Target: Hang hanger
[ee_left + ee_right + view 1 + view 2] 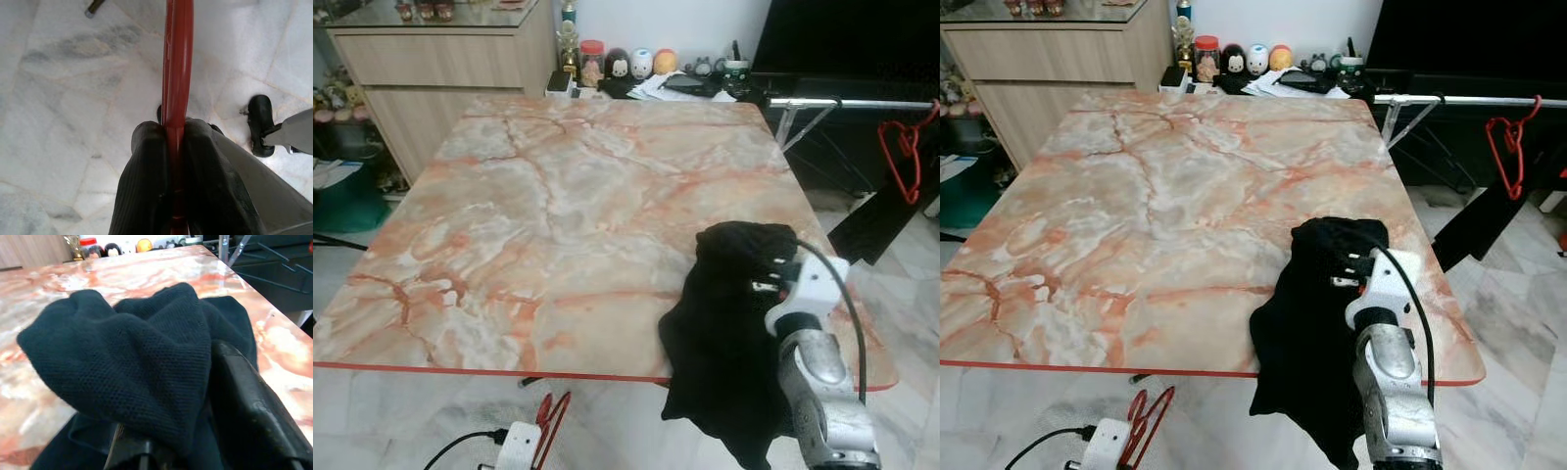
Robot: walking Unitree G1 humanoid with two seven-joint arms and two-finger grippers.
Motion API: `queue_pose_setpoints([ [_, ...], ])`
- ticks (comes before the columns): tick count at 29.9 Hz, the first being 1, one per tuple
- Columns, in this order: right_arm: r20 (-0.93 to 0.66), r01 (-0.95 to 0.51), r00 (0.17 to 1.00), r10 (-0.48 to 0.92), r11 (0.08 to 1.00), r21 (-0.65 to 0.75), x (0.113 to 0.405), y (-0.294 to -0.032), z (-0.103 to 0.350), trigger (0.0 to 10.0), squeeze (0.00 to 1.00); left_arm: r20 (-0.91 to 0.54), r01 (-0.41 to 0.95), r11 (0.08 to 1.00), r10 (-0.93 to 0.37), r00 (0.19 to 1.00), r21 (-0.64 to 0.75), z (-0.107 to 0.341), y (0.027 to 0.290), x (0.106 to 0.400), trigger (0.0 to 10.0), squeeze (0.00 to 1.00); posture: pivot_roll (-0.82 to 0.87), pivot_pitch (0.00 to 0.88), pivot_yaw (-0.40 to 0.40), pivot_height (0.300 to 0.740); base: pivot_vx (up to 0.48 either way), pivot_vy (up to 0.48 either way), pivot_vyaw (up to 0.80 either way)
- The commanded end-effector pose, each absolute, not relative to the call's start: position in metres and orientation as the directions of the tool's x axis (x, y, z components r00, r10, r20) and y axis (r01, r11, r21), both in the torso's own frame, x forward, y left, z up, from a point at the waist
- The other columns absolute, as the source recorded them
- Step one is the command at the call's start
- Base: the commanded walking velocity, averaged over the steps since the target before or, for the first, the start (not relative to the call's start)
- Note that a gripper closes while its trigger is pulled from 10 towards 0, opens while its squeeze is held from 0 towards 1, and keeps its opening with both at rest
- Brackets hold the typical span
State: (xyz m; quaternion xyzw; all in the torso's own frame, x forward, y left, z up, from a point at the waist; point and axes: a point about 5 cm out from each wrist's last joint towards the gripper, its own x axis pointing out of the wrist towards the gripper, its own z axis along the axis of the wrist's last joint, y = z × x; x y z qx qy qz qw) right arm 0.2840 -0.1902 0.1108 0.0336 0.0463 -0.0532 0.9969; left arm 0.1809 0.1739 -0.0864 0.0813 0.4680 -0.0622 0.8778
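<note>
Jaws of the left gripper [171, 147] are clamped flat on a red hanger [177, 73], the ribbed black fingers [142, 181] pressed to either side of its thin, glossy plastic bar. The bar's long axis runs straight out from between the fingers, over pale veined marble floor [63, 112]. From the head views this gripper [527, 436] sits low, below the near edge of the tabletop [548, 215], with the hanger [548, 421] held just beside it.

The right gripper [1351, 272] is held just above the tabletop's near right corner, its jaws closed on a bunch of black cloth [1307, 333]. The cloth is a soft, fine-meshed knit, heaped on the slab and spilling in loose folds over the near edge. The right arm [1391, 392] is bare silver metal with a white wrist block and a black cable.

The tabletop is a polished slab, peach and white with rust veins, edged in red.

Beyond its far right corner stands a drying rack [862, 103] of thin metal tube, its top rail running crosswise. Another red hanger [901, 157] is hooked on it. That rail lies forward and to the right of the held hanger, well apart from it, so the right arm is the nearer one though the left carries the hanger; the reach probably needs a step round the table first.
</note>
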Motion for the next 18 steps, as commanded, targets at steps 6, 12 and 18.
queue_pose_setpoints([
  [6,-0.114,0.122,0.987,-0.115,0.991,0.059,0.280,-0.193,0.114,10.0,1.00,-0.841,0.202,0.976,-0.046,0.540,0.076,-0.087,0.163,0.183,10.0,0.00,0.03,0.040,-0.042,0.740,0.000,0.000,0.00],
  [12,-0.137,0.126,0.983,-0.119,0.991,0.046,0.277,-0.194,0.115,10.0,1.00,-0.842,0.205,0.976,-0.050,0.538,0.072,-0.086,0.153,0.187,10.0,0.00,0.03,0.047,-0.043,0.740,0.000,0.000,0.00],
  [18,-0.149,0.122,0.982,-0.114,0.992,0.043,0.274,-0.192,0.114,10.0,1.00,-0.841,0.209,0.976,-0.061,0.537,0.063,-0.085,0.140,0.189,10.0,0.00,0.03,0.053,-0.045,0.740,0.000,0.000,0.00],
])
